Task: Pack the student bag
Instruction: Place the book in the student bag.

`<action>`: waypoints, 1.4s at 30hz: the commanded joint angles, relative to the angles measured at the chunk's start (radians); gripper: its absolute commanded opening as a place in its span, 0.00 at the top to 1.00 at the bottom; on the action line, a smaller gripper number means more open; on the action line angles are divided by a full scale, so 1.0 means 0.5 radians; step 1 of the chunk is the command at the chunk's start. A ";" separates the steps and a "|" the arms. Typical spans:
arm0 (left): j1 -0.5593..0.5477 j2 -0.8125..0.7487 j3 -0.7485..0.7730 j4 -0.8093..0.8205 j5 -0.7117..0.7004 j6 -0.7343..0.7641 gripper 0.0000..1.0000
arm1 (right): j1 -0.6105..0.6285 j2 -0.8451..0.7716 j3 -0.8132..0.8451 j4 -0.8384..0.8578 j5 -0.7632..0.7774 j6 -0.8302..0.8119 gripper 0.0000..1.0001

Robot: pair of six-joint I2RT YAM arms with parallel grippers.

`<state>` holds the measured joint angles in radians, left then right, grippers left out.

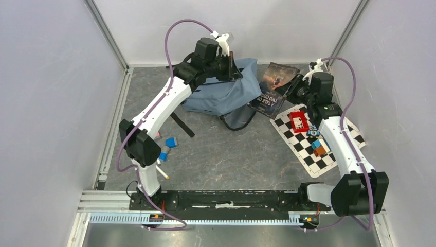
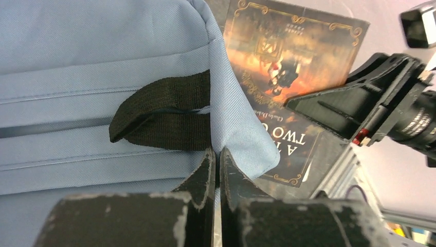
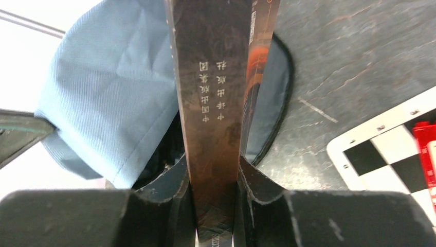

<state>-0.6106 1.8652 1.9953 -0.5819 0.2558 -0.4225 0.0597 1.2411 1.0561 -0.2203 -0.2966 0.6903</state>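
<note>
The student bag is a grey-blue fabric backpack at the back centre of the table. My left gripper is shut on the bag's upper fabric edge next to a black strap loop, holding it up. My right gripper is shut on a dark book, titled "A Tale of Two Cities", gripping its spine. The book is tilted toward the bag's dark opening, its far end over the open flap. The same book shows beyond the bag's corner in the left wrist view.
A chequered mat lies at the right with a red box, an owl figure and an orange block. Blue blocks and a pencil lie at the left. A black strap trails on the table.
</note>
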 commanded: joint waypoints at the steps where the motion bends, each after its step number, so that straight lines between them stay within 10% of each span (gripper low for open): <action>1: 0.098 -0.216 -0.005 0.240 0.360 -0.181 0.98 | 0.061 -0.120 0.036 0.175 -0.240 0.186 1.00; 8: 0.236 -0.264 -0.062 0.423 0.522 -0.321 0.98 | 0.202 -0.135 -0.094 -0.071 -0.146 0.313 1.00; 23: 0.476 -0.323 -0.184 0.587 1.124 -0.325 0.98 | 0.359 0.479 0.079 1.132 -0.435 0.867 1.00; 42: 0.617 -0.241 -0.124 0.601 1.321 -0.370 0.98 | 0.450 0.929 0.353 1.918 -0.002 1.372 1.00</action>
<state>-0.2955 1.7756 1.8809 -0.3862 0.7677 -0.5526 0.2722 1.7199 1.1332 0.4122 -0.3923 1.2209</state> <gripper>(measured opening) 0.043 0.285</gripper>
